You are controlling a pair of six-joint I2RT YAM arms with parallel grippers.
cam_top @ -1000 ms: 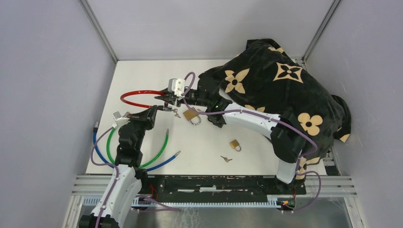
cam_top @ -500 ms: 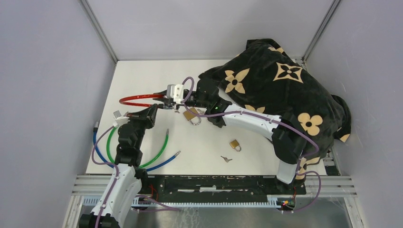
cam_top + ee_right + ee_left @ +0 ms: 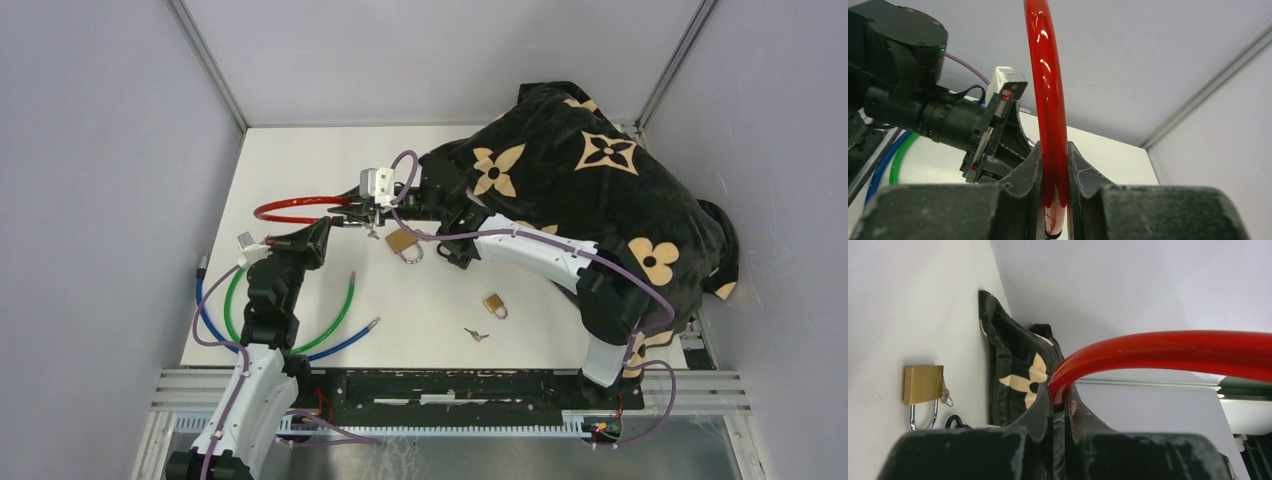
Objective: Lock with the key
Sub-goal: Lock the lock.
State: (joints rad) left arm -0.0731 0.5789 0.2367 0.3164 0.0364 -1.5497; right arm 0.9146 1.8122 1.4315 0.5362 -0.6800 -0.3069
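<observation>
Left hand [image 3: 1059, 396]: fingers pressed together on the red cable [image 3: 290, 206], pinching it near one end. Right hand [image 3: 1054, 152]: likewise clamped on the same cable, which stands upright between its fingers. The two hands meet tip to tip over the left part of the worktop [image 3: 300, 150].

Brass padlock [image 3: 402, 241]: lies flat on the worktop just beside the right hand, on its near side, touched by neither hand. A small key [image 3: 946, 397] sits against its body. A second padlock [image 3: 494, 305] and a loose key [image 3: 476, 335] lie well apart, nearer the arm bases.
</observation>
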